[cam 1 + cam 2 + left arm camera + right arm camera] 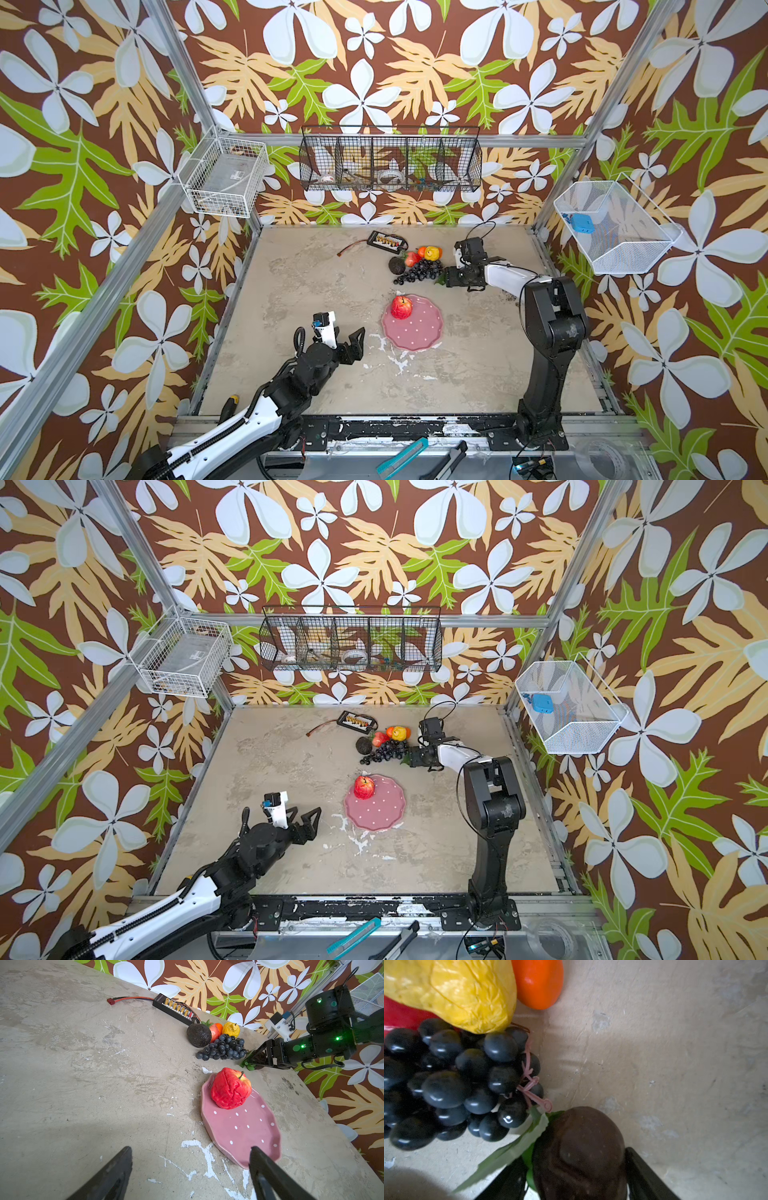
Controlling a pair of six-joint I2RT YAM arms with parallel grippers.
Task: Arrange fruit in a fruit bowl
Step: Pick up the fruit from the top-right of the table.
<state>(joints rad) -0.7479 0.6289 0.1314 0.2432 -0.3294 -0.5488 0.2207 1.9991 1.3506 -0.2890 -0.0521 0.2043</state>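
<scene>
Top view: right claw (pixel 446 279) low beside grape bunch (pixel 419 270), at bench (pixel 324 282) rear; left claw (pixel 343 330) gaping wide, empty, just beside fruit bowl (pixel 419 336). In bowl: red apple (pixel 401 306) only, at far rim. In black wire basket (pixel 457 166) on back wall: small odds, unreadable. In side mesh basket (pixel 623 249): blue item (pixel 579 223).

Left wrist: nothing between fingers (pixel 116 1174); bowl dead ahead.

Right wrist: brown mangosteen between right jaws, partly open; cannot tell if gripped yet. Note grape leaf (pixel 517 1147) lying between mangosteen and one jaw.

Close squarely on brown mangosteen, shed leaf to avoid dragging grapes, lift straight, set beside apple.
</scene>
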